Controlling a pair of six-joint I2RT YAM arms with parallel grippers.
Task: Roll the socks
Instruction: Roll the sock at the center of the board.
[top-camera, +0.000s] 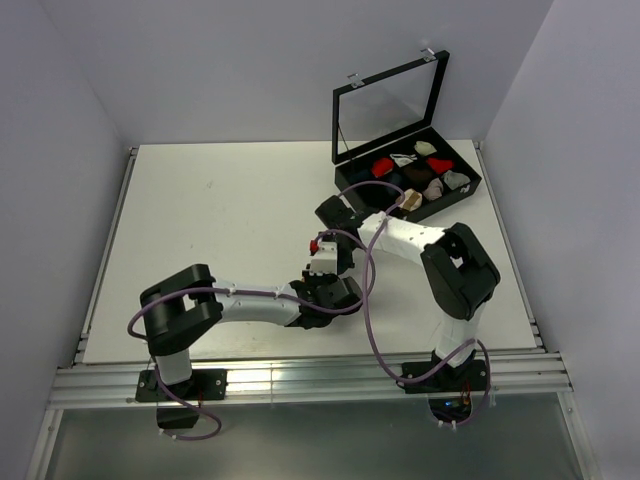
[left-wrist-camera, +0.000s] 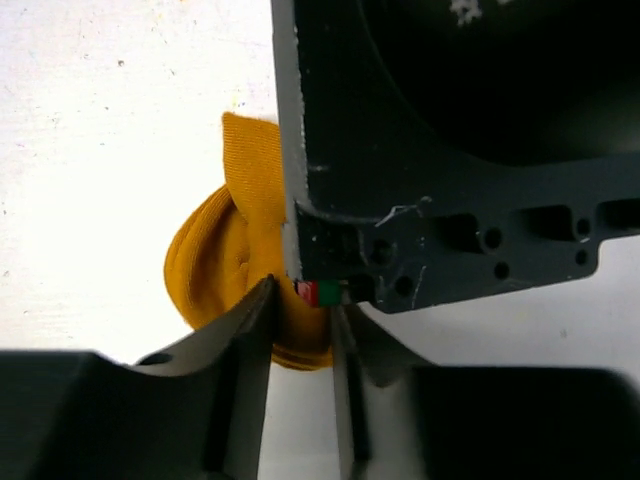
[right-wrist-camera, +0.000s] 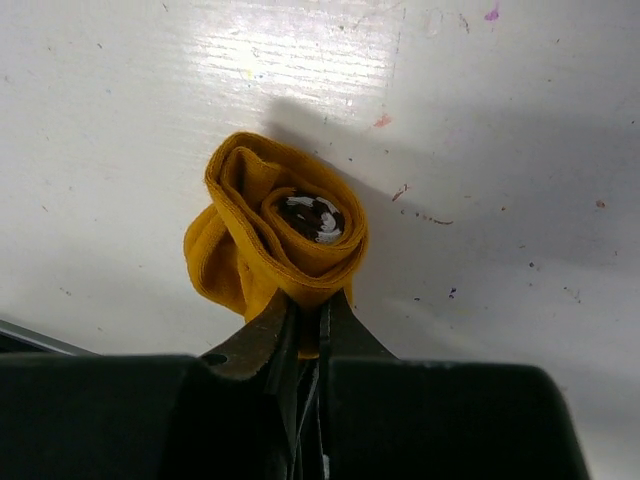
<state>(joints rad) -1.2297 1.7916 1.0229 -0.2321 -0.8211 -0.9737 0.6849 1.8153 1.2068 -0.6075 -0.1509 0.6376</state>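
A mustard-orange sock (right-wrist-camera: 275, 235) sits on the white table as a tight roll, its dark white-striped cuff showing at the core. My right gripper (right-wrist-camera: 310, 300) is shut on the roll's near edge, pinching a fold of fabric. From the other side, my left gripper (left-wrist-camera: 300, 300) has its two fingers closed against the roll's (left-wrist-camera: 225, 265) lower edge, and the fabric fills the gap between them. The dark body of the right gripper (left-wrist-camera: 450, 150) hangs close over the sock. In the top view both grippers (top-camera: 323, 272) meet at mid-table and hide the sock.
An open black case (top-camera: 470, 190) stands at the back right with its glass lid (top-camera: 390, 105) raised. It holds several small sock bundles (top-camera: 420, 172). Bare white table (top-camera: 220, 220) spreads to the left. The arms' cables (top-camera: 368, 300) loop near the front.
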